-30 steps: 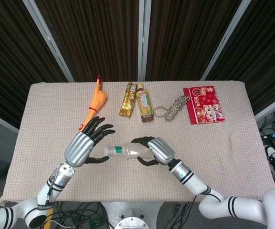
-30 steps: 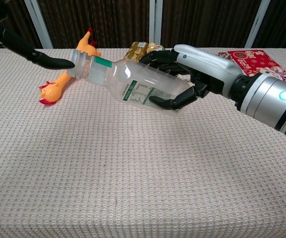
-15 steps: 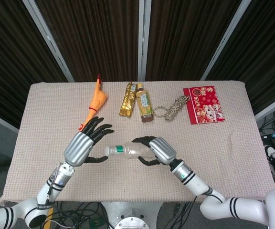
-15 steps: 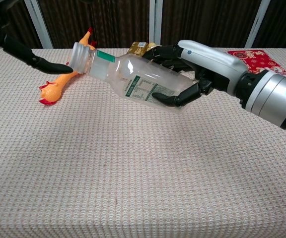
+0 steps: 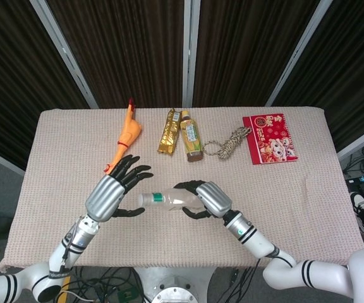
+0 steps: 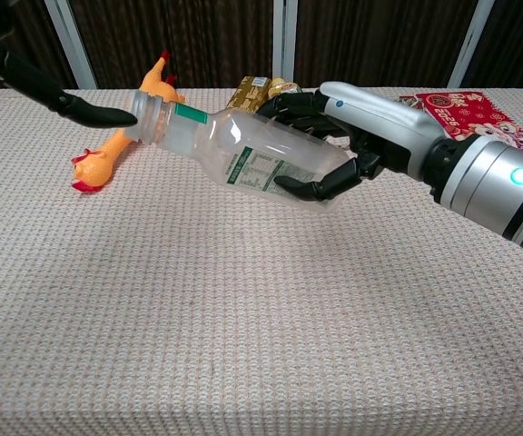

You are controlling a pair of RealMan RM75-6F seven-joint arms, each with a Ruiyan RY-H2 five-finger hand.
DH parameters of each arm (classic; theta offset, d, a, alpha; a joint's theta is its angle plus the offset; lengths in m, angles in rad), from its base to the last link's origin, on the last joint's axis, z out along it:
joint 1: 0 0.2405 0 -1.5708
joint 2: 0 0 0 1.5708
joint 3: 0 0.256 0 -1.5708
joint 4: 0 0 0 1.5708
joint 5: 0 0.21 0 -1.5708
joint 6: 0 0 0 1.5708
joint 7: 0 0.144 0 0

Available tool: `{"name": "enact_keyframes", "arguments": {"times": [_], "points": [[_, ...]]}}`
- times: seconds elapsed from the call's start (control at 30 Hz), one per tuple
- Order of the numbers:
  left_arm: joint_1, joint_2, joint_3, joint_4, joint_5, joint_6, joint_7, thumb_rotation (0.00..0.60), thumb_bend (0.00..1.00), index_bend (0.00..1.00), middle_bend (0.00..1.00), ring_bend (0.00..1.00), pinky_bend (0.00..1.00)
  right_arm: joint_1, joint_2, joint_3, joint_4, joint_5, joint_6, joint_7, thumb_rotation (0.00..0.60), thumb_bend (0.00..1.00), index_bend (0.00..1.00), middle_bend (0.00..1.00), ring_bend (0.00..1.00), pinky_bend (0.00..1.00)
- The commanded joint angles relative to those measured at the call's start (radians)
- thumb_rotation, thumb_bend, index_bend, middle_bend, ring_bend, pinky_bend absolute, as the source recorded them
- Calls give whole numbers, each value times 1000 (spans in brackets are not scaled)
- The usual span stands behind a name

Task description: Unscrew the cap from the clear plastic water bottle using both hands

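A robot's right hand (image 6: 352,136) grips a clear plastic water bottle (image 6: 243,150) around its lower body, fingers and thumb wrapped on either side, holding it clear of the cloth-covered table (image 6: 243,345) near the table's middle. The bottle lies tilted, its neck pointing left and slightly up in the chest view, its base buried in the right palm.

The left hand (image 5: 109,192) sits at the bottle's cap (image 6: 143,113) end, fingers spread apart above the neck. One dark fingertip (image 6: 107,115) touches the cap end in the chest view; whether the hand has any real purchase on the cap cannot be told from either view.

Along the far edge of the table lie a rubber chicken (image 5: 128,134) at left, then a gold snack packet (image 5: 167,131) just beside a small amber drink bottle (image 5: 191,136), a coil of rope (image 5: 227,144) and, farthest right, a red printed packet (image 5: 270,138). All are well apart from the two hands.
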Motion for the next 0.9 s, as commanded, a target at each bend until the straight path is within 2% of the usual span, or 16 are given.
{"name": "enact_keyframes", "arguments": {"times": [0.03, 0.3, 0.43, 0.9], "points": [[2, 4, 4, -2, 3, 0, -3, 600, 0, 236, 163, 28, 19, -2, 3, 1, 1, 1, 2, 3, 600, 457, 475, 494, 309, 402], [7, 11, 18, 12, -20, -21, -9, 600, 0, 337, 163, 28, 19, -9, 17, 1, -6, -5, 15, 23, 600, 457, 475, 494, 310, 403], [8, 2, 17, 26, -21, -18, -18, 600, 39, 395, 163, 28, 19, -12, 20, 0, -7, -7, 20, 31, 600, 457, 475, 494, 314, 404], [1, 7, 18, 28, -15, -27, -32, 600, 229, 407, 163, 28, 19, -12, 24, -1, -16, -11, 20, 29, 600, 456, 475, 496, 316, 406]]}}
